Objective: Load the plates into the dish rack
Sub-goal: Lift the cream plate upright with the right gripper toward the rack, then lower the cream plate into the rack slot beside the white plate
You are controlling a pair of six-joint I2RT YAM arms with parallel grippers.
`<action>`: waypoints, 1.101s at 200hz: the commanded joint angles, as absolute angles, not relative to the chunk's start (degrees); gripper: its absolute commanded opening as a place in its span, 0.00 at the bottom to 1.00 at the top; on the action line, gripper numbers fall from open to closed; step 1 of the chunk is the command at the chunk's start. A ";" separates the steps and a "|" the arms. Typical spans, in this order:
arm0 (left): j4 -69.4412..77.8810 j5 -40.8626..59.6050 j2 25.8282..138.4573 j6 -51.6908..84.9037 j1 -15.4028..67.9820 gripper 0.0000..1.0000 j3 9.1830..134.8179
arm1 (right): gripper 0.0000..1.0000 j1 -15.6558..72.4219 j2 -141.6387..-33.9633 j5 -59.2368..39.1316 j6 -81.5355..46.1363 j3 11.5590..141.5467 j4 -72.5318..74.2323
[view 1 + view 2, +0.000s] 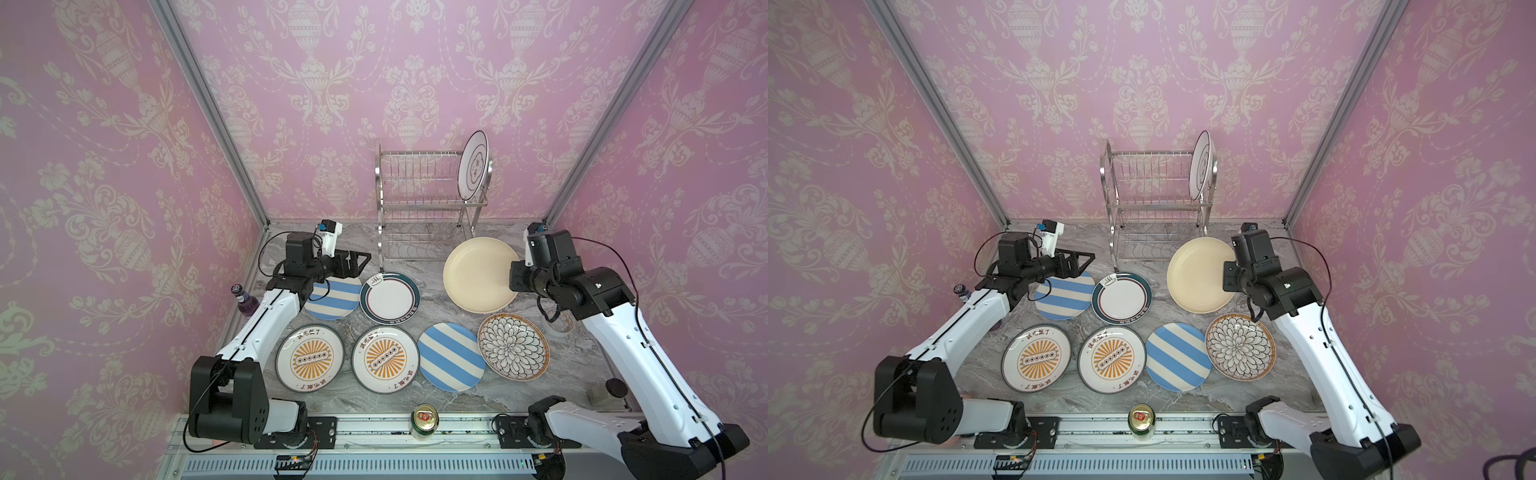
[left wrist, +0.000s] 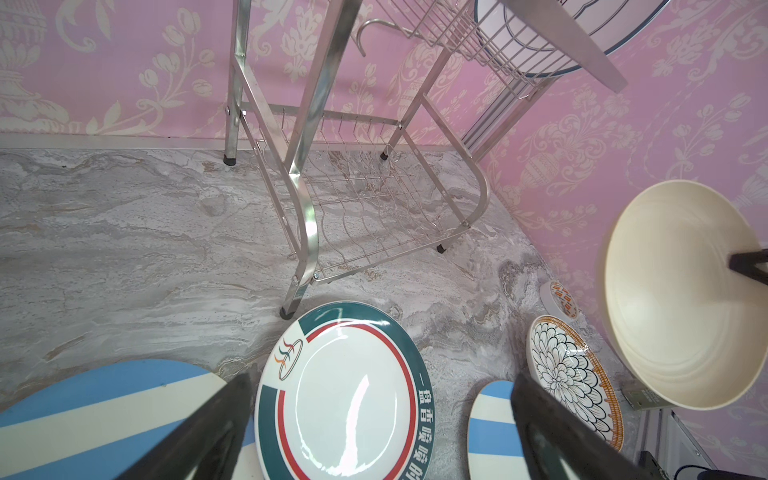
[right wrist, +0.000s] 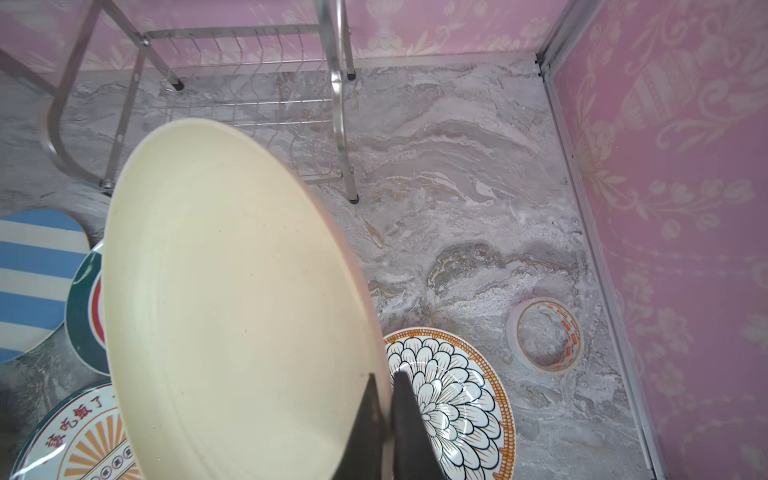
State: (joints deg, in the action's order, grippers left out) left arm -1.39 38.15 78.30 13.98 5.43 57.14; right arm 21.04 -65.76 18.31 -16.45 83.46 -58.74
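Right wrist view: right fingers grip the cream plate, left fingers wide. Turn it edge-on for the dish rack, upper left.

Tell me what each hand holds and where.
The right hand grips the cream plate by its rim, at the edge nearest that arm. The left hand is open and holds nothing.

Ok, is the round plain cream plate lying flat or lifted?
Lifted and tilted: the round plain cream plate is pinched by its rim between the fingers of the right gripper.
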 commanded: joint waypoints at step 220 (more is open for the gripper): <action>-5.85 37.48 75.18 8.70 5.71 0.99 58.34 | 0.00 39.21 -108.35 75.10 46.68 135.09 4.79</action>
